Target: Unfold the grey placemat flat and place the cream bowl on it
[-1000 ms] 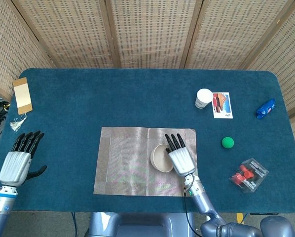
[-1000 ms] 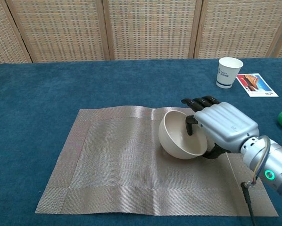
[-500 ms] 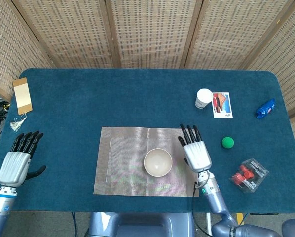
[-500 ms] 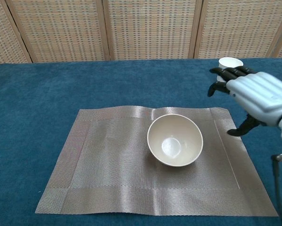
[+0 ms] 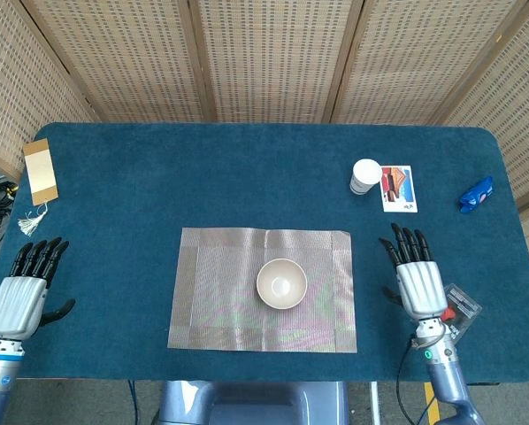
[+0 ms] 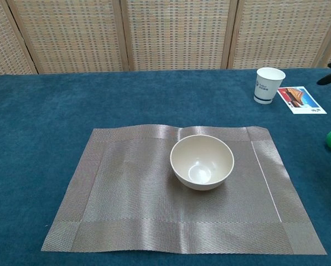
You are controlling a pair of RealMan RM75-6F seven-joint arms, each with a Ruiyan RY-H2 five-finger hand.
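R hand (image 5: 420, 285) pulled off mat (image 5: 211, 301) edge; bowl (image 5: 281, 283) sits centred.

head view: high, looking down, whole table (image 5: 247, 168) | chest view: low, close, facing forward | shared: placemat (image 5: 211, 292)

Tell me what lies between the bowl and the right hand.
Head view: only the placemat's right border, then bare blue table, between the bowl and the right hand. No object sits in that stretch.
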